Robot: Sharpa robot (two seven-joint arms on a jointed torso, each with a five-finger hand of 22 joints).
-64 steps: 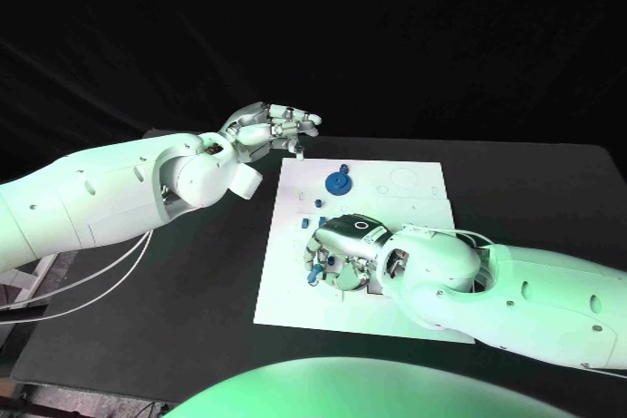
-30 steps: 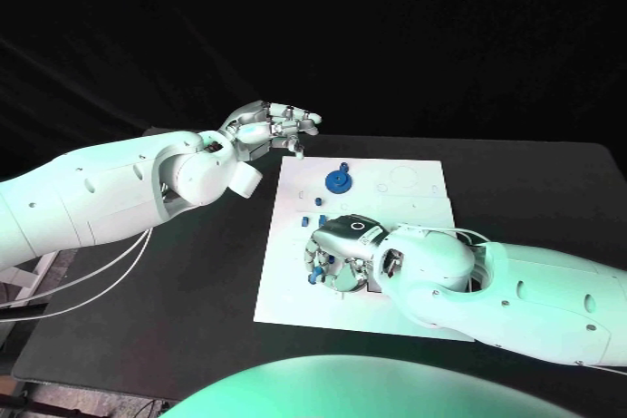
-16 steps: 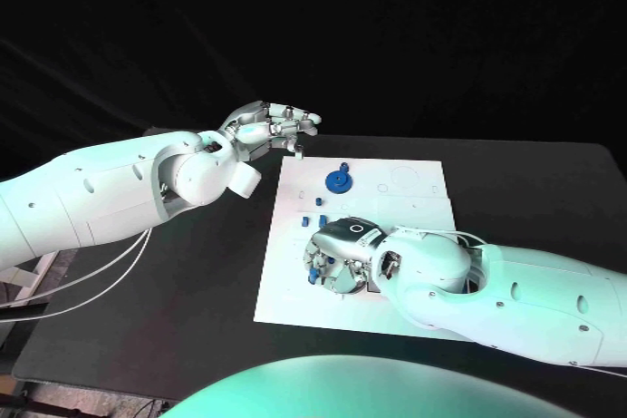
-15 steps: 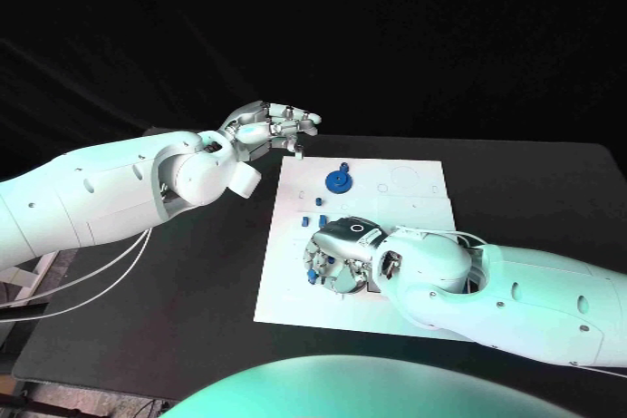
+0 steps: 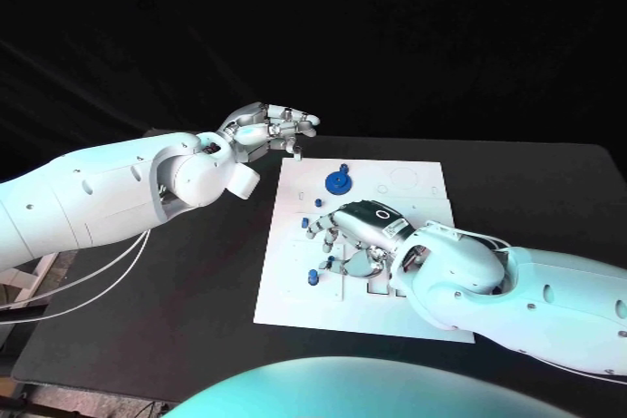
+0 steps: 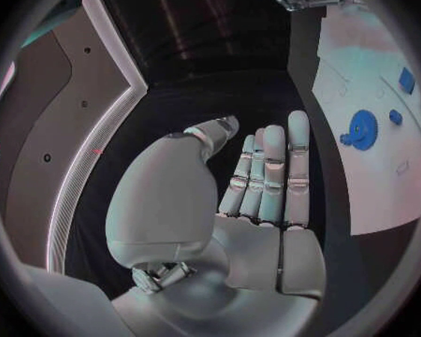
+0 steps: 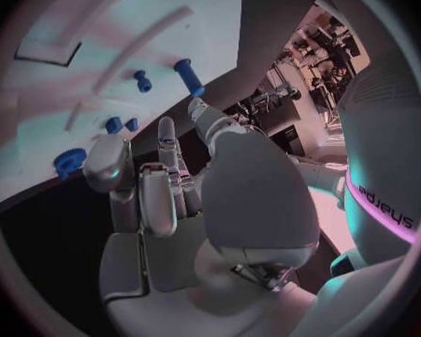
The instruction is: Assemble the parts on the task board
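While over board [image 5: 405, 187]: my right robot hand [image 5: 362, 239] hovers, fingers apart, grasping nothing
Left robot hand [image 5: 271, 128]: off board's far-left corner, fingers curled, empty
Gear [image 5: 339, 180]: far board
Pegs [image 5: 313, 276]: left edge

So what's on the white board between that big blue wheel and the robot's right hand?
In the head view, small blue parts stand between the blue gear and the right hand; otherwise bare board.

Matt white task board [image 5: 290, 296], glossy blue plastic gear [image 5: 339, 181].
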